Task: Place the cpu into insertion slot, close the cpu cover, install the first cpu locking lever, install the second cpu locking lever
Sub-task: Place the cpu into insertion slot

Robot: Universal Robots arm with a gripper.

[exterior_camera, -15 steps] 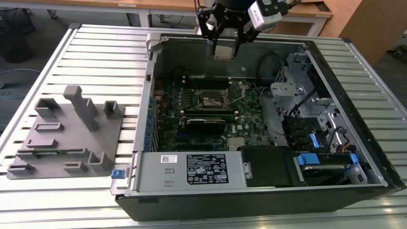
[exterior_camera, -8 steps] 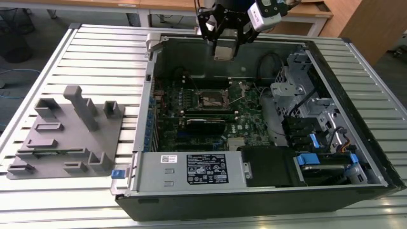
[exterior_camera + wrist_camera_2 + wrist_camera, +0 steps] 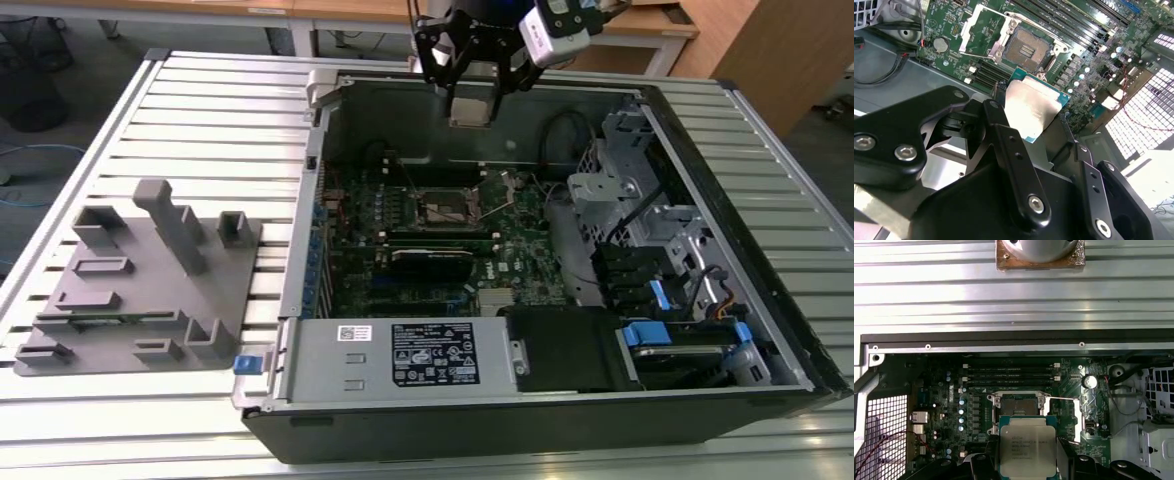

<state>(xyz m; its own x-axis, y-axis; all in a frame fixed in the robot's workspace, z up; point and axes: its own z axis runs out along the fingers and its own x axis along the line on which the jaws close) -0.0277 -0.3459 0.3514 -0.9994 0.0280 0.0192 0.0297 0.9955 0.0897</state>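
CPU (image 3: pixel 1034 107), a thin square chip with a dull silver-tan metal lid and a green rim, was held in the air by the gripper (image 3: pixel 1034 131), whose two black fingers (image 3: pixel 1000 125) pressed inward on opposite edges of the chip, lid side toward the second wrist camera. In the exterior view the gripper (image 3: pixel 470 108) hung above the far part of the open computer case (image 3: pixel 534 420), which lay on a slatted metal table (image 3: pixel 200 110); the chip was clear of the motherboard (image 3: pixel 521 250) and apart from the socket (image 3: pixel 447 208). In both wrist views the socket (image 3: pixel 1028 50) lay bare, and the cover (image 3: pixel 968 27), a silvery frame with an open window, appeared swung back beside it. Judged from these pictures, the chip would handle as a light, stiff, flat plate that would not flex in the grip. Its smooth metal lid and narrow edges offered little purchase, so a slip or a tilt seemed the main hazard. The underside contacts and the fine socket pins were probably the fragile parts. The sensible hold was the one shown, on two opposite edges, with the faces untouched and the chip (image 3: pixel 1027 447) kept level and square to the socket (image 3: pixel 1018 407).
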